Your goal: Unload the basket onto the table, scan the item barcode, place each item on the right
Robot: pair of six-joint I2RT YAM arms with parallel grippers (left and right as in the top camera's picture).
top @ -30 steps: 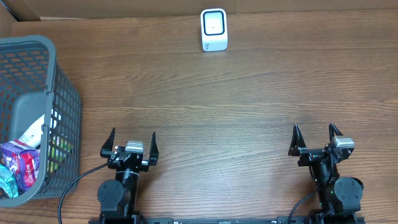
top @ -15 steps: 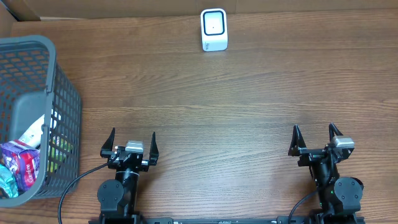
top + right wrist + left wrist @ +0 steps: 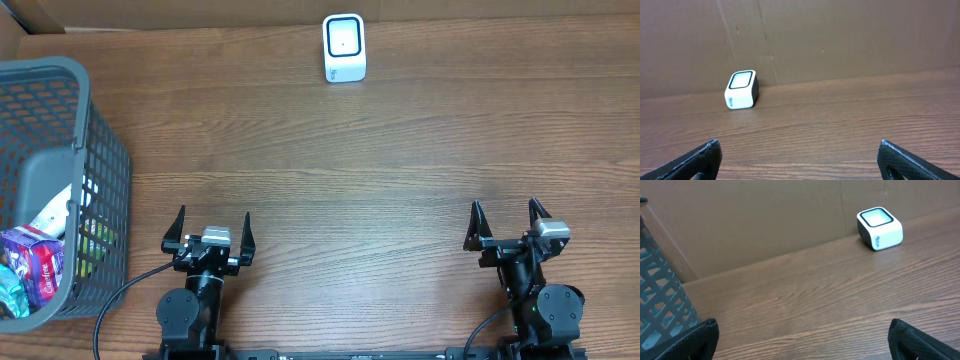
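Observation:
A white barcode scanner (image 3: pixel 344 47) with a pale, dark-rimmed window stands at the far middle of the wooden table; it also shows in the left wrist view as the scanner (image 3: pixel 879 228) and in the right wrist view as the scanner (image 3: pixel 741 89). Packaged items (image 3: pixel 35 262) lie inside a grey basket (image 3: pixel 95 150) at the left edge. My left gripper (image 3: pixel 208 222) rests open near the front edge, nothing between its fingers. My right gripper (image 3: pixel 507 217) stands open at the front right, also holding nothing.
A brown cardboard wall (image 3: pixel 840 35) closes off the table's far side. The basket's mesh wall (image 3: pixel 660 300) stands close to the left of my left gripper. Bare wood lies between the grippers and the scanner.

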